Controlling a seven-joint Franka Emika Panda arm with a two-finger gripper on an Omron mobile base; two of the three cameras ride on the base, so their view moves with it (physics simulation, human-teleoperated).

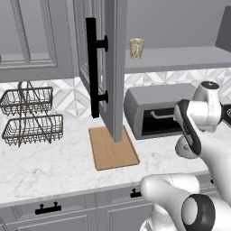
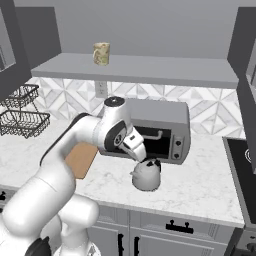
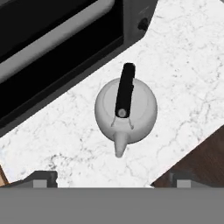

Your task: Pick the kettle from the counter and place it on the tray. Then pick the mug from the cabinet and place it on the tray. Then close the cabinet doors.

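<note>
Your kettle (image 3: 126,110) sits untouched on the surface (image 3: 183,70), just in front of the toaster oven (image 2: 160,127) and well apart from the tray (image 1: 113,148), so the first step is not yet done. It reads as a squat, rounded, silver-grey body with a smooth matte sheen, a short tapered spout pointing toward the bottom of the hand view, and a black bar handle arching over the top. The tool (image 3: 109,177) hangs directly above it with its two dark tips spread wide on either side of the body, holding nothing; from the right base view it seems close over the kettle, though the arm hides the fingers there, so you cannot be sure how near contact is. Judging by this, you are at the approach to the first grasp, with everything after it left: kettle onto tray, mug onto tray, doors shut. The tray is a flat light-brown wooden board with rounded corners, bare, lying partly beneath the open cabinet door (image 1: 113,67), a tall grey panel with a long black bar handle. The mug (image 1: 136,48), small, pale yellowish-beige and slightly tapered, stands on the grey shelf inside the cabinet (image 1: 180,57). The surface is white marble-look with faint grey veins; behind it runs a geometric tiled backsplash (image 2: 210,107), and two dark wire baskets (image 1: 29,115) stand stacked to the left.
</note>
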